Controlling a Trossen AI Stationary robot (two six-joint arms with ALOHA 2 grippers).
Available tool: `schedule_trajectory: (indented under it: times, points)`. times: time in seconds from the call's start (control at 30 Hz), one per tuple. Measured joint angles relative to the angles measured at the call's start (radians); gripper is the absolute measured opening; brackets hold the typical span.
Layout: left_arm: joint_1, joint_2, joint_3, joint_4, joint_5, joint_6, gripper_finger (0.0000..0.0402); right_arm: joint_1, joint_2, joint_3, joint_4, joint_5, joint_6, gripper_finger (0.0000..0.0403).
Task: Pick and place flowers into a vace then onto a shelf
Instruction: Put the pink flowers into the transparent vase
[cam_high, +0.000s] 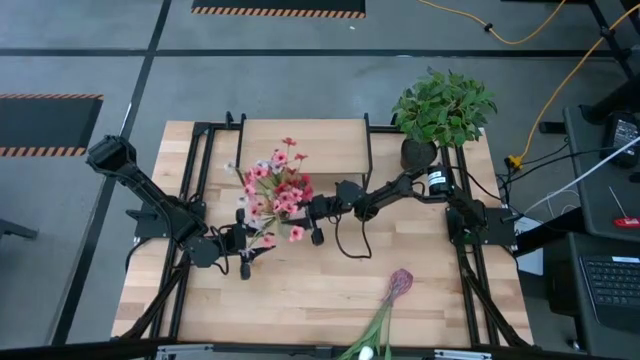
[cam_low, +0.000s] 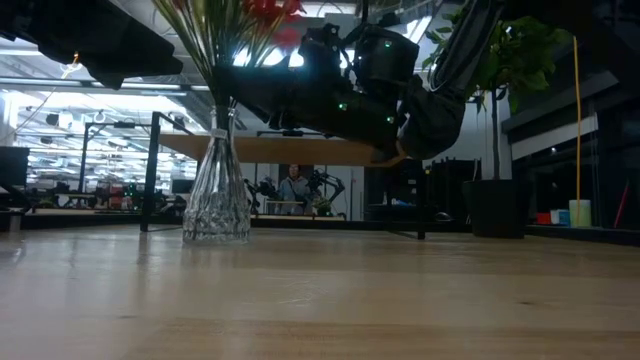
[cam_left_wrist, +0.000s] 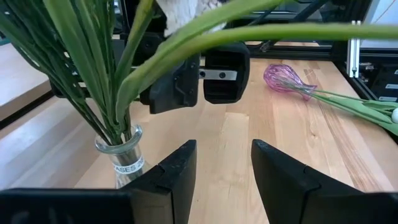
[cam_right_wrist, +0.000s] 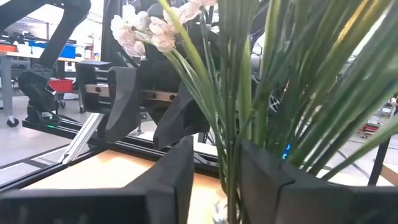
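Right tool (cam_right_wrist: 214, 177), fingers slightly parted around the upright stems of the flowers (cam_high: 275, 190) in the vase (cam_low: 217, 195); left tool (cam_left_wrist: 222, 168) spread beside; shelf (cam_high: 305, 145) lies just beyond on the table (cam_high: 300, 290).

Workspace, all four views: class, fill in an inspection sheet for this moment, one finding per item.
Surface: light wooden table.
Job's things: flowers upright in glass vase; shelf bare; purple-bloomed stems lying at table's near edge.
Clutter: potted plant at far right corner.
Grippers: left gripper open beside vase; right gripper open around the stems.
Cables: yellow cable on floor.
Surroundings: person far behind table.
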Motion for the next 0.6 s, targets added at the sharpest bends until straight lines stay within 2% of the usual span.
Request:
schedule_trajectory:
  times: [0.23, 0.6]
  points:
    - [0.000, 0.000, 0.000, 0.000, 0.000, 0.000, 0.0147, 0.000, 0.000, 0.000, 0.000, 0.000, -0.002, 0.0154]
    - [0.000, 0.000, 0.000, 0.000, 0.000, 0.000, 0.0147, 0.000, -0.001, 0.000, 0.001, 0.030, -0.051, 0.0161]
